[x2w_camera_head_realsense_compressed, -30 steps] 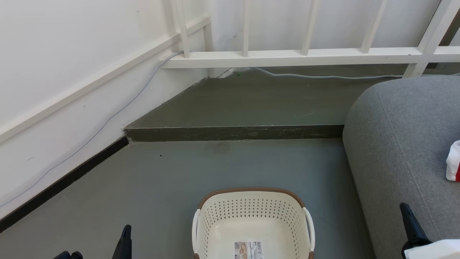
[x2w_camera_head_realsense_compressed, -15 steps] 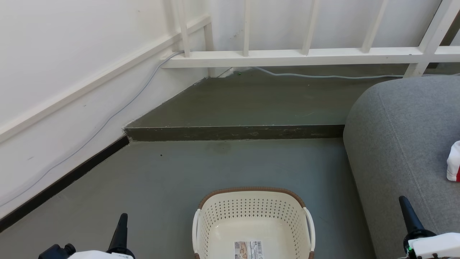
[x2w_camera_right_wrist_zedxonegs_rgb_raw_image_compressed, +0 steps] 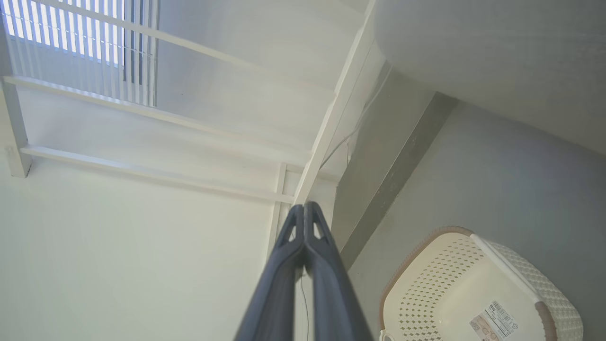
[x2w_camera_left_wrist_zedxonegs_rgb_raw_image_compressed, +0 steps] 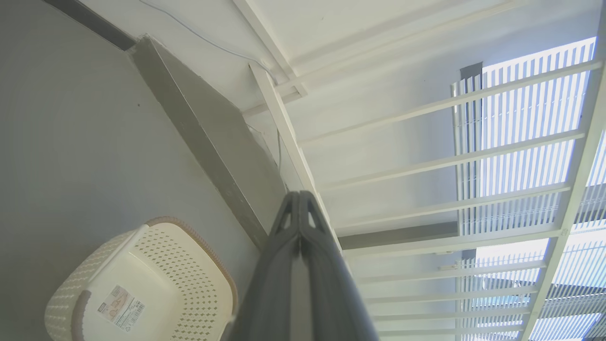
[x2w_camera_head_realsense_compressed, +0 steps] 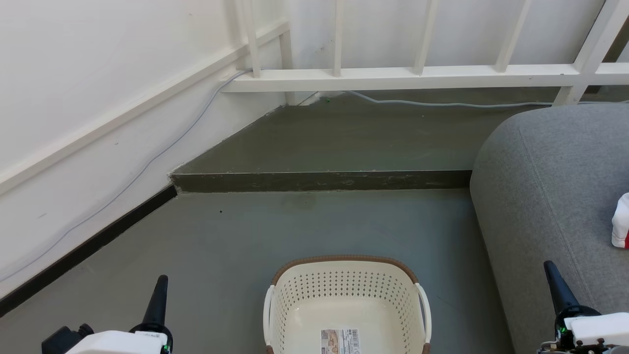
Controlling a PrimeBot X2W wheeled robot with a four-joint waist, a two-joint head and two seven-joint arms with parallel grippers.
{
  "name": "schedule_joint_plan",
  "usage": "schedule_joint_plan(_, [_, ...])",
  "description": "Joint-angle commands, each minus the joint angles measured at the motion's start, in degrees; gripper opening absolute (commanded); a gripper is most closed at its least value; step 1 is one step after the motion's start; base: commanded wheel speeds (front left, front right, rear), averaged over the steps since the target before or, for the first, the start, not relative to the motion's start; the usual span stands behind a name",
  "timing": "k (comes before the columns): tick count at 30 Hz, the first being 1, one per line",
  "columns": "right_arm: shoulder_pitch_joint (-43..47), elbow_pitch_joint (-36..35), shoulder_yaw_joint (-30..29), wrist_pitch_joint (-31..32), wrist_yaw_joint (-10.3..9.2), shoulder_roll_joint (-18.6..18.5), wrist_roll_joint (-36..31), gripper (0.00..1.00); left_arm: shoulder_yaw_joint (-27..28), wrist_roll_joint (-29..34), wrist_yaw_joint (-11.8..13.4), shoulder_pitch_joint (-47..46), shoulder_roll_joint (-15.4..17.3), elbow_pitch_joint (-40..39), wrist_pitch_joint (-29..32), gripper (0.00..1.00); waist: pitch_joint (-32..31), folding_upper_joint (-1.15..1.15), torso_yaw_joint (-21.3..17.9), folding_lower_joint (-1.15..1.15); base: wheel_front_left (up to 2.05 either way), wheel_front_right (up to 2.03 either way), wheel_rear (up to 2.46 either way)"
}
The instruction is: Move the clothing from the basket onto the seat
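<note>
basket [x2w_camera_head_realsense_compressed: 344, 287] on floor [x2w_camera_head_realsense_compressed: 221, 255] | seat [x2w_camera_head_realsense_compressed: 545, 196] right of basket | clothing [x2w_camera_head_realsense_compressed: 621, 223] on seat

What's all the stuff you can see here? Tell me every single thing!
basket: one, cream with a brown rim, on the floor at the bottom middle, no clothes inside
barcode sticker: one, white, on the basket's bottom
seat: one, grey, on the right
clothing: one, a white and red bit showing, lying on the seat at the right edge
railing: one, white, along the back
cable: one, pale grey, running under the railing
step: one, dark, across the floor behind the basket
floor: one, grey, under the basket
left gripper: one, dark, lower left, shut, holding nothing
right gripper: one, dark, lower right, shut, holding nothing
</note>
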Motion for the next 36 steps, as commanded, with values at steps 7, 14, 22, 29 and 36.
schedule_joint_plan(7, [-3.3,-1.7,-0.4,1.6,0.23,0.5,4.4,0.0,2.9,-5.3,-1.7,-4.5,0.5,-0.9,1.4,0.0,0.0,0.0,0.1,0.0,0.0,0.0,0.0])
schedule_joint_plan(14, [-4.1,-1.8,-1.5,3.0,0.24,1.7,8.4,0.0,4.1,-10.3,-2.8,-6.0,0.5,-0.6,2.7,0.0,0.1,0.0,0.1,0.0,0.0,0.0,0.0])
schedule_joint_plan(22, [-5.0,-1.9,-2.6,4.3,0.25,2.9,12.5,0.0,5.4,-15.2,-4.0,-7.4,0.4,-0.3,4.1,0.0,0.1,0.0,0.2,0.0,0.0,0.0,0.0])
schedule_joint_plan(29, [-5.3,-2.0,-3.0,4.9,0.25,3.4,13.9,0.0,6.0,-16.9,-4.4,-8.0,0.3,-0.1,4.7,0.0,0.1,0.0,0.2,0.0,0.0,0.0,0.0])
schedule_joint_plan(36, [-5.3,-2.0,-3.1,4.9,0.25,3.4,13.9,0.0,6.1,-16.8,-4.4,-8.0,0.2,-0.1,4.8,0.0,0.1,0.0,0.2,0.0,0.0,0.0,0.0])
